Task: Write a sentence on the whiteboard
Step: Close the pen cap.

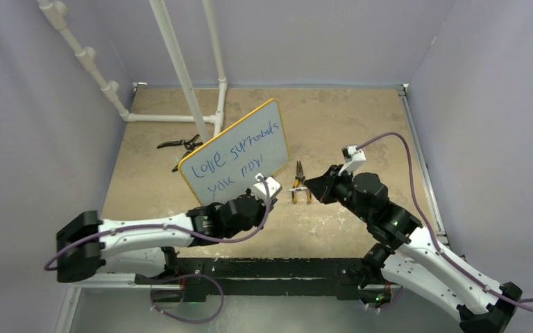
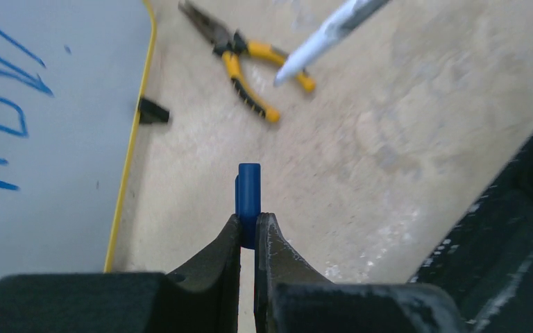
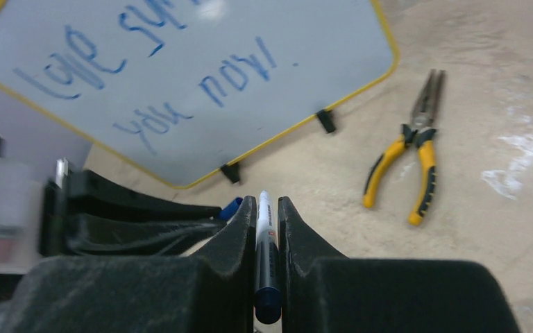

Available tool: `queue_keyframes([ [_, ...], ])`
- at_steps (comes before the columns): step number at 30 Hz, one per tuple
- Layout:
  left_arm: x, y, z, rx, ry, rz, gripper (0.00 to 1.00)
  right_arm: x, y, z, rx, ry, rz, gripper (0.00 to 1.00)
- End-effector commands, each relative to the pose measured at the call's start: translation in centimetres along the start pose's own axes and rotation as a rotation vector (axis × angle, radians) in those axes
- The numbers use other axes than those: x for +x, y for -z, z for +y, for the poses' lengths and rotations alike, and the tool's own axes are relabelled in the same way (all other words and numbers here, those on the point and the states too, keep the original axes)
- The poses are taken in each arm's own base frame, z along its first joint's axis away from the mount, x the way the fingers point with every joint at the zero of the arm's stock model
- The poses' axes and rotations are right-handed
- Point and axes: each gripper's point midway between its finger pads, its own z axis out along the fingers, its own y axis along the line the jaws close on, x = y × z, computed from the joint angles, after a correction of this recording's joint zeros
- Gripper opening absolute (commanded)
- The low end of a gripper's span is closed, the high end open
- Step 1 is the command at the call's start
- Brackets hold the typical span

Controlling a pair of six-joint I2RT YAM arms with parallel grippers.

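Seen from the top, the whiteboard (image 1: 239, 149) stands in the middle of the desk (image 1: 347, 118), turned at a slant. The sentence (image 1: 232, 163) is on it in blue, in two lines, and reads about "love surrounds you now". The left arm (image 1: 146, 232) comes from the left and the right arm (image 1: 388, 215) from the right. Both reach toward the near right corner of the board, and the yellow pliers (image 1: 299, 189) lie between their tips. A black pair of pliers (image 1: 180, 144) lies to the far left, near a white pipe frame (image 1: 180, 76). The desk is beige and mottled, and the walls are pale lilac.

In the left wrist view, the left fingers (image 2: 225, 253) are clenched on a small blue cap (image 2: 248, 194), which sticks out beyond them. The marker (image 2: 326, 31) enters from the upper right. Its pale tip points down toward the cap but is apart from it.

In the right wrist view, the right fingers (image 3: 239, 236) grasp the marker, and its long axis runs along them toward the board's near edge. The cap lies just left of the tip and does not touch it.

The writing looks finished, so the coming move is probably to close the marker. The tip must then go left to the cap, and the two axes are not yet in one line.
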Motion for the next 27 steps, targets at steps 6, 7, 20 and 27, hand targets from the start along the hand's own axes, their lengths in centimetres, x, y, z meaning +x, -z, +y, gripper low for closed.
queue_keyframes([
  [6,-8.0,7.0,-1.7,0.22,-0.072,-0.182,0.0,-4.0,4.0,8.3,-0.353,0.01,-0.004,0.0],
  [7,-8.2,7.4,-1.9,0.235,-0.09,-0.178,0.0,-4.3,4.3,8.5,-0.354,0.009,-0.008,0.0],
  [20,-7.4,10.7,-2.2,0.362,-0.247,-0.18,0.0,-3.3,5.8,10.2,-0.44,0.088,0.117,0.0],
  [27,-7.5,11.6,-2.9,0.418,-0.25,-0.213,0.0,-2.5,6.1,10.8,-0.484,0.082,0.16,0.0],
])
